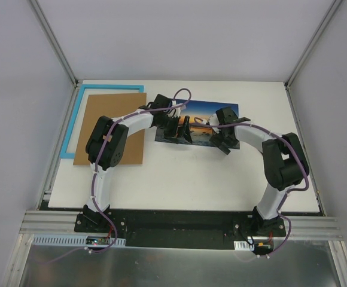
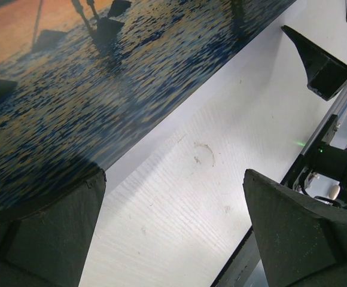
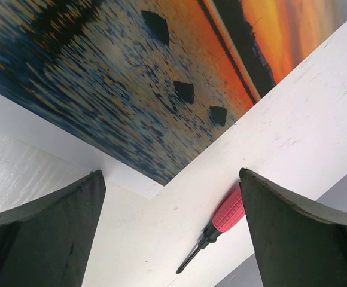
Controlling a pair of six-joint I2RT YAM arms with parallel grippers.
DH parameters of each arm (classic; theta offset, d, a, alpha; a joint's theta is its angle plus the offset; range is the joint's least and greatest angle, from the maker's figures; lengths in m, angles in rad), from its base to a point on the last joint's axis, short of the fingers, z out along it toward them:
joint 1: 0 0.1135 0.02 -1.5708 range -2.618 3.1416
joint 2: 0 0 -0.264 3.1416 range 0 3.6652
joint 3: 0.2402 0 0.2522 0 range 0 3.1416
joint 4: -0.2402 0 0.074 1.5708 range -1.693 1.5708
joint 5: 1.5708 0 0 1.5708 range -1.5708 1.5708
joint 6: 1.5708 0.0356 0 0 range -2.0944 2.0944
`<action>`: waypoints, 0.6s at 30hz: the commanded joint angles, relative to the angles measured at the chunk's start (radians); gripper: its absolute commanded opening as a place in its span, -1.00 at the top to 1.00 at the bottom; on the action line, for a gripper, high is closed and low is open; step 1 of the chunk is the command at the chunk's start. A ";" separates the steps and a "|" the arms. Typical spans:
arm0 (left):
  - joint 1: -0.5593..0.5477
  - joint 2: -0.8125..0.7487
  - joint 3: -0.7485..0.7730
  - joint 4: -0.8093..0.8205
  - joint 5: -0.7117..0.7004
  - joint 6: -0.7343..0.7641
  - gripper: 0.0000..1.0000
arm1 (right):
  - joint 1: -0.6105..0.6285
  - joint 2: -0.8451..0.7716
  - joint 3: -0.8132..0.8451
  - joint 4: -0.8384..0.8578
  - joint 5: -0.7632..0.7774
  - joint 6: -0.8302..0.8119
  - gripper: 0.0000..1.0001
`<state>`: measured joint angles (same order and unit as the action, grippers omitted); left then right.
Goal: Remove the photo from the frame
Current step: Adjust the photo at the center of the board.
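Left gripper (image 2: 173, 172) and right gripper (image 3: 169, 172) hung wide apart, empty, over the lower edge of the photo (image 1: 206, 110), its long axis left-right, the frame (image 1: 72, 119) well apart at upper left.

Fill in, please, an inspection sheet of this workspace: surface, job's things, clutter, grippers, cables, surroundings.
Surface: white table, faint scuff marks.
Job's things: photo lies flat mid-table, out of the frame; the frame sits at the far left corner with the brown backing board lying over it.
Clutter: red-handled screwdriver on the table, close to a corner of the photo.
Grippers: left gripper open, right gripper open; both low at the photo's near edge, holding nothing.
Cables: purple cables run along both arms, looping free near the left wrist.
Surroundings: grey walls on three sides; metal rail at the near edge.
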<state>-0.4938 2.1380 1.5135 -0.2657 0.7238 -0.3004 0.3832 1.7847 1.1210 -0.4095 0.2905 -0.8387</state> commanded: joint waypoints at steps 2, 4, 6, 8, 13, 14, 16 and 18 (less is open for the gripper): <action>-0.038 0.011 -0.045 -0.066 -0.030 -0.009 -0.98 | -0.004 0.021 0.042 0.017 0.004 0.009 -0.92; -0.038 0.011 -0.047 -0.063 -0.029 -0.013 -0.98 | -0.004 0.030 0.051 0.018 0.007 0.006 -0.91; -0.038 0.010 -0.047 -0.060 -0.027 -0.014 -0.98 | -0.006 0.036 0.056 0.017 0.007 0.009 -0.92; -0.038 0.002 -0.050 -0.058 -0.030 -0.016 -0.98 | -0.006 0.036 0.057 0.015 0.003 0.009 -0.92; -0.038 -0.018 -0.053 -0.052 -0.035 -0.019 -0.98 | -0.006 0.027 0.054 0.009 -0.002 0.006 -0.92; -0.037 -0.026 -0.050 -0.053 -0.035 -0.020 -0.98 | -0.006 0.022 0.057 -0.001 -0.010 0.007 -0.91; -0.034 -0.046 -0.047 -0.052 -0.037 -0.017 -0.98 | -0.006 0.002 0.059 -0.032 -0.027 0.010 -0.92; -0.028 -0.076 -0.045 -0.053 -0.037 -0.011 -0.98 | -0.006 -0.034 0.051 -0.072 -0.053 0.013 -0.92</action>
<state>-0.5053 2.1220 1.4979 -0.2470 0.7200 -0.3061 0.3809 1.8084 1.1519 -0.4107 0.2928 -0.8387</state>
